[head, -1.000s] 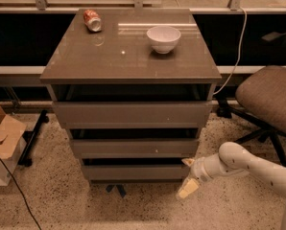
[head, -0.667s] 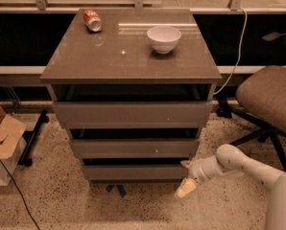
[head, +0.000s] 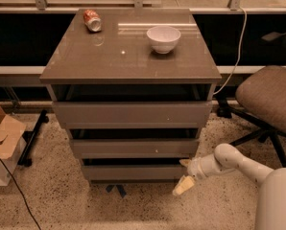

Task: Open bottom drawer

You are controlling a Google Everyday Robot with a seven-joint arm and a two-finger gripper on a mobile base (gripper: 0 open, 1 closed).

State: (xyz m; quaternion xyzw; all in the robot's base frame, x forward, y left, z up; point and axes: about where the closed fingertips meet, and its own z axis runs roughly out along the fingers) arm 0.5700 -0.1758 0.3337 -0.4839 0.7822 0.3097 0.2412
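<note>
The cabinet has three grey-brown drawers. The bottom drawer is the lowest and slimmest, with a plain front and no handle, and a dark gap shows above it. My gripper is at the right end of the bottom drawer's front, low above the floor. It is open: one cream finger points down-left below the drawer's corner, and the other tip sits by the drawer's upper right corner. My white arm reaches in from the lower right.
A white bowl and a tipped red can sit on the cabinet top. An office chair stands to the right, close behind my arm. A cardboard box and a black stand are on the left. A cable hangs behind the cabinet.
The gripper has stayed at the bottom drawer's right end, shifting slightly left. More of my arm has come into view at the lower right. The drawers have not moved.
</note>
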